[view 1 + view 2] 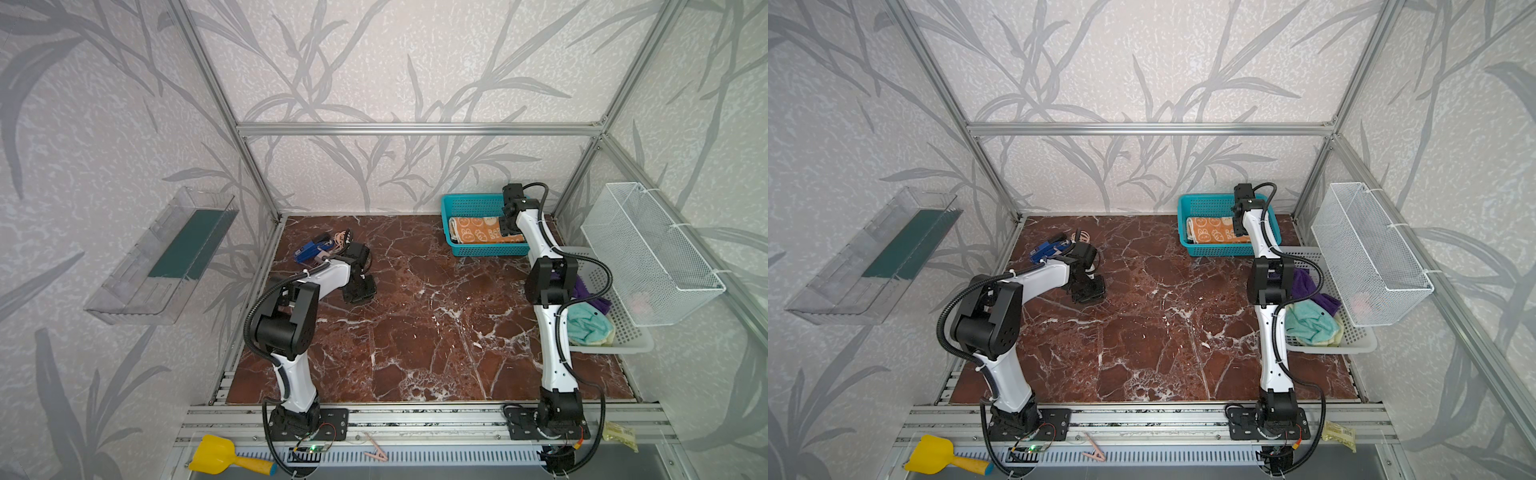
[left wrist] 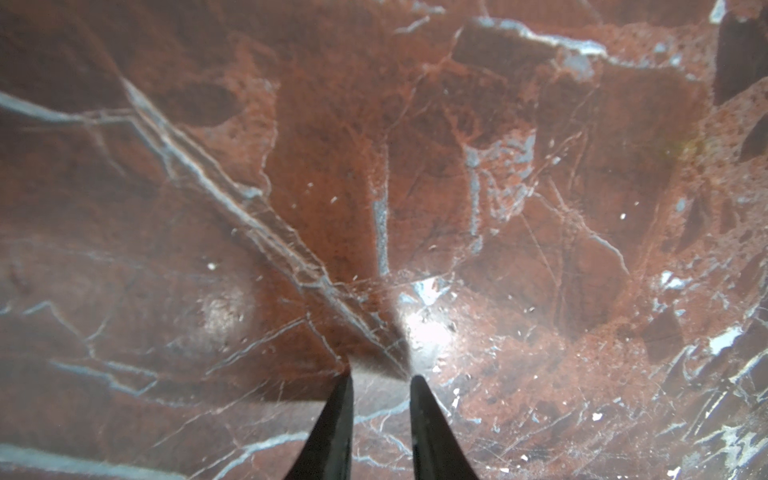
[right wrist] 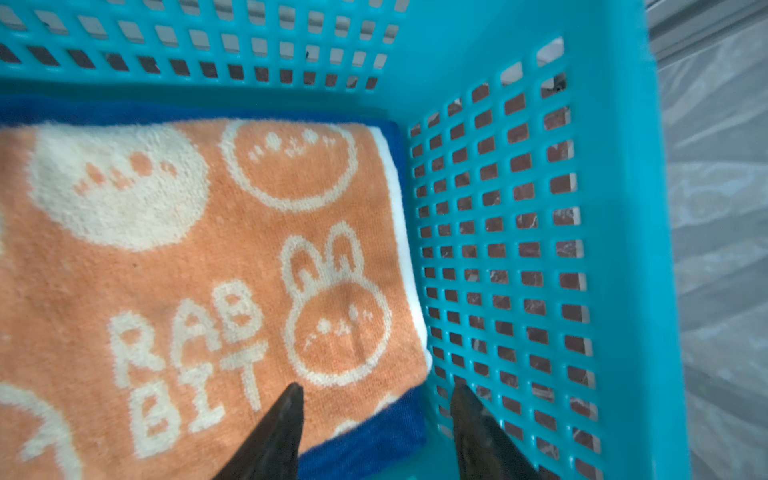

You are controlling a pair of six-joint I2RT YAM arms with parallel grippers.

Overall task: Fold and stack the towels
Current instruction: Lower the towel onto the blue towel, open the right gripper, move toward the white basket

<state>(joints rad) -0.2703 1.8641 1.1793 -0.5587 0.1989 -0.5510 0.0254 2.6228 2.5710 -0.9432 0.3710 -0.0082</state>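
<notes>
The orange rabbit towel [image 1: 478, 233] [image 1: 1214, 233] [image 3: 208, 257] lies folded flat on the folded blue towel [image 3: 365, 440] inside the teal basket [image 1: 453, 203] [image 1: 1183, 208] [image 3: 615, 208] at the back right. My right gripper [image 3: 377, 388] [image 1: 507, 226] [image 1: 1239, 226] hangs open just above the stack's corner by the basket wall, holding nothing. A purple towel [image 1: 590, 291] [image 1: 1308, 286] and a pale yellow-and-teal towel [image 1: 588, 328] [image 1: 1310, 324] lie crumpled in the white basket [image 1: 623, 345] [image 1: 1350, 347]. My left gripper [image 2: 382, 376] [image 1: 359, 291] [image 1: 1088, 291] is low over bare marble, narrowly open and empty.
A wire mesh basket [image 1: 652, 253] hangs on the right wall above the white basket. A clear shelf [image 1: 162, 257] sticks out from the left wall. A blue object with rubber bands [image 1: 311, 249] lies at the back left. A yellow scoop [image 1: 212, 455] rests on the front rail.
</notes>
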